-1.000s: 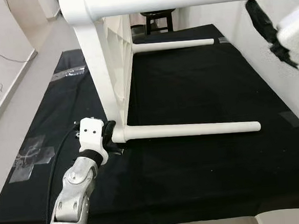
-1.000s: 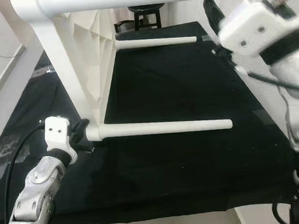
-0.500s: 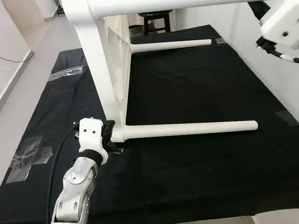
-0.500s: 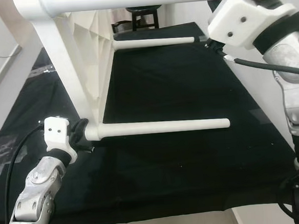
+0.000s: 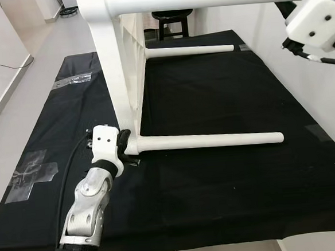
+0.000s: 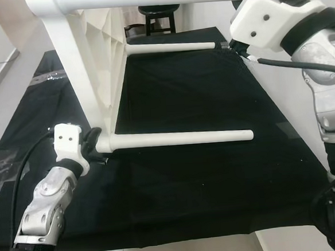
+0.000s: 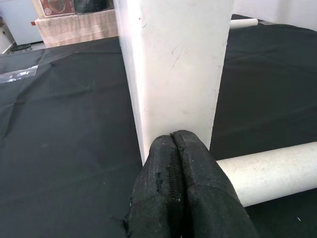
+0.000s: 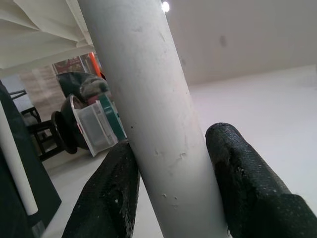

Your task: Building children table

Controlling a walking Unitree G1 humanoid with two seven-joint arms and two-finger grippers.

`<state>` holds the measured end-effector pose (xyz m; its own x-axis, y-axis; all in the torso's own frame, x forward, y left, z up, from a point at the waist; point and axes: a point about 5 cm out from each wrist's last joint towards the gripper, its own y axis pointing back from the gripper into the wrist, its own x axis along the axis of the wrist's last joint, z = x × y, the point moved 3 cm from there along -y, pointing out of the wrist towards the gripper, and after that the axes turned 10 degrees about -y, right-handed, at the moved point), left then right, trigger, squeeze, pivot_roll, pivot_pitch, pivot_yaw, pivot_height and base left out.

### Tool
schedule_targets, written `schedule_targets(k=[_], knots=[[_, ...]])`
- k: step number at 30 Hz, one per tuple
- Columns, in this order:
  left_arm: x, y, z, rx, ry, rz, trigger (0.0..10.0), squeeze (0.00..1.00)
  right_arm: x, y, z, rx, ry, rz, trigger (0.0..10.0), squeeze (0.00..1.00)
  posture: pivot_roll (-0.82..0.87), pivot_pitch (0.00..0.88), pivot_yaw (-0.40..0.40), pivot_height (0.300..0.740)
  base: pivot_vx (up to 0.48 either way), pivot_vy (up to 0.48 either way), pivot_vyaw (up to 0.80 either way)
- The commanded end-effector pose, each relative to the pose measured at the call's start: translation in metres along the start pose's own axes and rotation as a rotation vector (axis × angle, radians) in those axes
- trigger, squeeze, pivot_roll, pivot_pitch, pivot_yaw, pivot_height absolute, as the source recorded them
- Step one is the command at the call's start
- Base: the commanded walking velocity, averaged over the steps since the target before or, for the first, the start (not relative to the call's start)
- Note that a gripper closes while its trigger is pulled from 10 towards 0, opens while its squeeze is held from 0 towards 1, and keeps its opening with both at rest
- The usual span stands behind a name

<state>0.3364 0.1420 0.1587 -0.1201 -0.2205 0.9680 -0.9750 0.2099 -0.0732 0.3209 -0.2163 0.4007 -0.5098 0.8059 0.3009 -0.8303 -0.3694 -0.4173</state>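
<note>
White plastic makes up the little table (image 5: 122, 59), which lies tipped on its side on my black cloth (image 5: 217, 174). My left gripper (image 7: 181, 148) has its fingers pressed together, touching the corner where the bottom leg (image 5: 211, 140) joins. My right gripper (image 8: 171, 163) pinches the top leg (image 8: 148, 104) up high. Grey tape (image 5: 30, 175) sticks to the cloth. I see no writing I can read.
</note>
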Motion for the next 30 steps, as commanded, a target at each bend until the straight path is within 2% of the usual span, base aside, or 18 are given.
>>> schedule_targets(k=[1,3,4,6,10,13,17,18,20,21,22,24,26,27,28,30], knots=[[0.008,-0.004,0.014,-0.110,0.042,0.028,10.0,0.00,0.011,-0.005,-0.005,0.009,-0.044,0.061,0.0,0.00,-0.04,0.096,0.012,0.740,0.000,0.000,0.00],[0.013,-0.002,0.029,-0.228,0.072,0.028,10.0,0.00,0.012,-0.006,-0.005,0.011,-0.048,0.066,0.0,0.00,-0.04,0.098,0.012,0.740,0.000,0.000,0.00],[0.013,-0.002,0.029,-0.228,0.072,0.028,10.0,0.00,0.012,-0.006,-0.005,0.011,-0.048,0.066,0.0,0.00,-0.04,0.098,0.012,0.740,0.000,0.000,0.00],[0.016,0.004,0.039,-0.325,0.091,0.027,10.0,0.00,0.012,-0.007,-0.005,0.012,-0.050,0.067,0.0,0.00,-0.04,0.100,0.012,0.740,0.000,0.000,0.00],[0.019,0.006,0.039,-0.359,0.106,0.029,10.0,0.00,0.012,-0.008,-0.006,0.013,-0.053,0.068,0.0,0.00,-0.04,0.101,0.011,0.740,0.000,0.000,0.00],[0.018,0.000,0.030,-0.307,0.073,0.034,10.0,0.00,0.012,-0.009,-0.006,0.013,-0.058,0.068,0.0,0.00,-0.04,0.101,0.011,0.740,0.000,0.000,0.00],[0.014,-0.014,0.006,-0.172,0.030,0.022,10.0,0.00,0.012,-0.009,-0.005,0.008,-0.076,0.073,0.0,0.00,-0.05,0.101,0.009,0.740,0.000,0.000,0.00],[0.014,-0.014,0.006,-0.172,0.030,0.022,10.0,0.00,0.012,-0.009,-0.005,0.008,-0.076,0.073,0.0,0.00,-0.05,0.101,0.009,0.740,0.000,0.000,0.00],[0.007,-0.023,-0.013,-0.073,0.005,-0.005,10.0,0.00,0.012,-0.009,-0.004,0.004,-0.080,0.073,0.0,0.00,-0.05,0.100,0.011,0.740,0.000,0.000,0.00],[0.007,-0.023,-0.013,-0.073,0.005,-0.005,10.0,0.00,0.012,-0.009,-0.004,0.004,-0.080,0.073,0.0,0.00,-0.05,0.100,0.011,0.740,0.000,0.000,0.00],[0.003,-0.027,-0.022,-0.033,-0.003,-0.011,10.0,0.00,0.012,-0.009,-0.003,0.002,-0.082,0.075,0.0,0.00,-0.06,0.100,0.009,0.740,0.000,0.000,0.00],[0.003,-0.027,-0.022,-0.033,-0.003,-0.011,10.0,0.00,0.012,-0.009,-0.003,0.002,-0.082,0.075,0.0,0.00,-0.06,0.100,0.009,0.740,0.000,0.000,0.00],[-0.016,-0.033,-0.047,0.051,-0.009,-0.062,10.0,0.00,0.015,-0.009,0.000,-0.003,-0.085,0.083,0.0,0.00,-0.10,0.101,0.016,0.740,0.000,0.000,0.00],[-0.016,-0.033,-0.047,0.051,-0.009,-0.062,10.0,0.00,0.015,-0.009,0.000,-0.003,-0.085,0.083,0.0,0.00,-0.10,0.101,0.016,0.740,0.000,0.000,0.00],[-0.023,-0.034,-0.057,0.078,-0.005,-0.082,10.0,0.00,0.017,-0.009,0.002,-0.006,-0.085,0.086,0.0,0.00,-0.11,0.101,0.019,0.740,0.000,0.000,0.00],[-0.029,-0.035,-0.064,0.097,0.000,-0.095,10.0,0.00,0.018,-0.008,0.003,-0.008,-0.084,0.089,0.0,0.00,-0.11,0.101,0.019,0.740,0.000,0.000,0.00]])
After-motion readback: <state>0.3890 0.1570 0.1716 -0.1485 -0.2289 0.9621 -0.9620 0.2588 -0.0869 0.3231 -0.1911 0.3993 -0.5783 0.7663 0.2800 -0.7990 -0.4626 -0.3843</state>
